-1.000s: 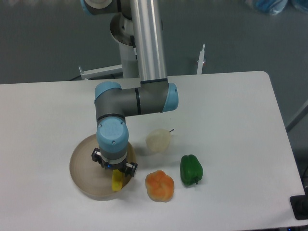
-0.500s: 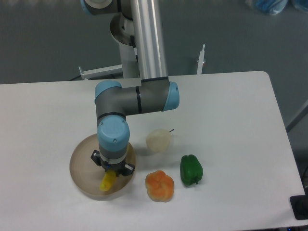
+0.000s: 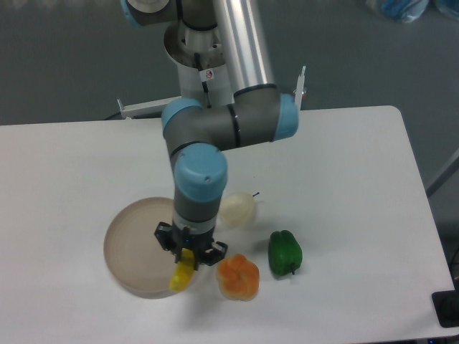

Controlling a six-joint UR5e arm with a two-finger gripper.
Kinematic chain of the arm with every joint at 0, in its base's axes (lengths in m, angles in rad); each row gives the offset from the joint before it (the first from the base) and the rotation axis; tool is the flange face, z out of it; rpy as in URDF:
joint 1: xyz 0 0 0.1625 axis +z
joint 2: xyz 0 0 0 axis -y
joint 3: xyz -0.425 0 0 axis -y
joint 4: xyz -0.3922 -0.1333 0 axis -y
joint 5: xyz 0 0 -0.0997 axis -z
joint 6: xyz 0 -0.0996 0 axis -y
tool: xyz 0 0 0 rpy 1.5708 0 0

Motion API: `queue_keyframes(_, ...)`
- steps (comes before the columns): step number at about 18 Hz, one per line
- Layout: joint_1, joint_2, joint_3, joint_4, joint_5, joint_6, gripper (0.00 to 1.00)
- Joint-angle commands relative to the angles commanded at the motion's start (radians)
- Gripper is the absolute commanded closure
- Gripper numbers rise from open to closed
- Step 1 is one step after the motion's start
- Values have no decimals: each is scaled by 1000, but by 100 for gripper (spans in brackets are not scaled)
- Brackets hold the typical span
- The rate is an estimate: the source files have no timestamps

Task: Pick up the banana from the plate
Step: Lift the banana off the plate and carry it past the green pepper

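The yellow banana (image 3: pixel 182 274) hangs from my gripper (image 3: pixel 189 256), which is shut on its upper end. Its lower end points down and left over the right rim of the tan plate (image 3: pixel 136 247). The banana looks lifted off the plate's floor, though the gap is hard to judge from this view. My fingers hide the banana's top. The plate's inside shows bare.
An orange pepper (image 3: pixel 238 276) sits just right of the gripper, almost touching it. A green pepper (image 3: pixel 285 252) stands further right. A pale onion-like piece (image 3: pixel 237 208) lies behind the wrist. The arm's base and a white bracket (image 3: pixel 147 107) stand at the table's back edge.
The gripper has moved right and up with the banana, from over the plate's middle to its right rim. The arm's elbow swung right.
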Motion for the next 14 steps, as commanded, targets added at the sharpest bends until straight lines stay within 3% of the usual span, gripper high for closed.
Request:
queue_keyframes(3,68,2,0,-8,12,139,100)
queue_keyframes(8,193,3,44,-115,104,409,100)
queue_keyframes(14,330,-11,74,-158,104,688,100)
